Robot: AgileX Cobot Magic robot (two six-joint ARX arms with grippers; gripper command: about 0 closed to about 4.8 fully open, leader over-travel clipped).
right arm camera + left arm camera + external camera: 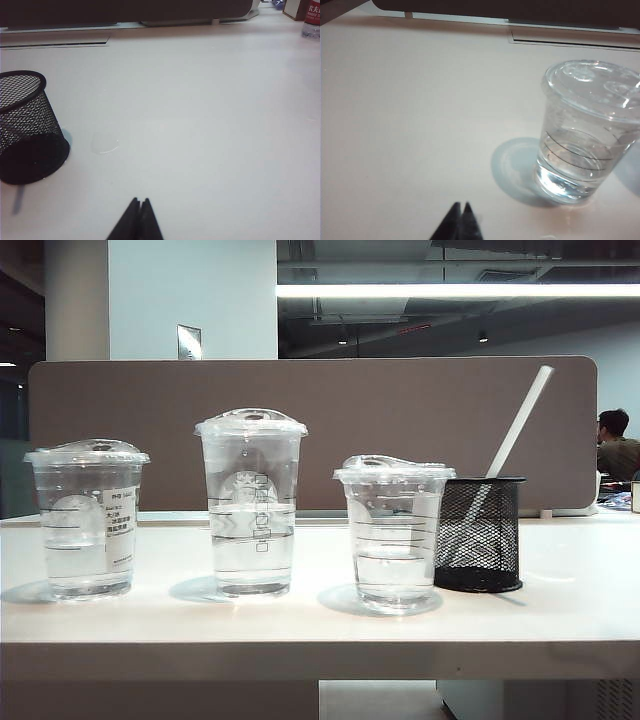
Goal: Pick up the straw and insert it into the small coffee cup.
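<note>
My fingers on both the left gripper (460, 207) and right gripper (139, 202) are pinched together empty over the table (560, 615), pre-grasp step, next the right reaches the straw (520, 421) in the mesh holder (480, 535) right of the small coffee cup (394, 535).

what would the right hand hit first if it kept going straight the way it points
Probably nothing: the shut right hand points over bare table, with the mesh holder off to one side. Depth is unclear.
</note>
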